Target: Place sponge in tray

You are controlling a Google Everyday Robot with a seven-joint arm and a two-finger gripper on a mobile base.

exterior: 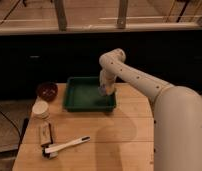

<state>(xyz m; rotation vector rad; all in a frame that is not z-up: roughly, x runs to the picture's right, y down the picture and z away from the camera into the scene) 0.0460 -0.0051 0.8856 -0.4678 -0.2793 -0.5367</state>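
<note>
Hovering over the right edge of the tray, the gripper is hanging low, just inside the rim on that side, with the white arm reaching in from the right. Jaws are reading as shut, and a small blue-grey bit is showing right at the fingertips, which looks like the sponge pinched there, though it is mostly hidden by the wrist. It is sitting above the tray floor, not clearly resting on it; contact cannot be told.

Progress, as a judgement: pick-up and carry are looking done, since the sponge is already over the tray. What is left is lowering a touch, opening the jaws to release, and pulling clear. Release point is close to the right rim, so the sponge could be landing on the edge rather than flat inside.

To the left of the gripper, well apart, the dark-red bowl and a pale round lid are sitting on the wooden table. Below-left of it, nearer the camera, a tan block and a white brush are lying untouched, not part of this step.
</note>
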